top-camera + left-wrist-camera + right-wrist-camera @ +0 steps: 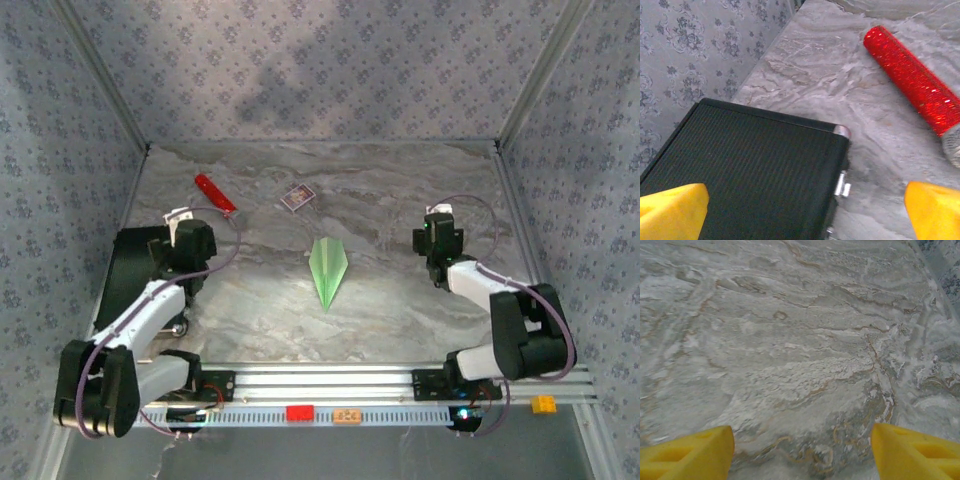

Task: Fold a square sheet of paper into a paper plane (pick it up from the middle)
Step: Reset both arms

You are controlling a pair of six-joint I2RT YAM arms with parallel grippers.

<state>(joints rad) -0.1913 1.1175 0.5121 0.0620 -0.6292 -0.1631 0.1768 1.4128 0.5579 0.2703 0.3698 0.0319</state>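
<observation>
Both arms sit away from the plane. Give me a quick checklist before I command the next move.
1. Paper plane folded, lying mid-table: ok.
2. Left pincer open and empty, above black case: ok.
3. Right pincer open and empty, over bare table: ok.
4. Both pincers apart from the plane: ok.
5. Red cylinder and card box clear of the plane: ok.
6. Creases pressed tight: cannot tell.

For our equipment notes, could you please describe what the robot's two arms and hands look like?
The left arm and right arm have white links, bulky black joints and thin purple cables. The left hand and right hand have blunt yellow fingers.
</observation>
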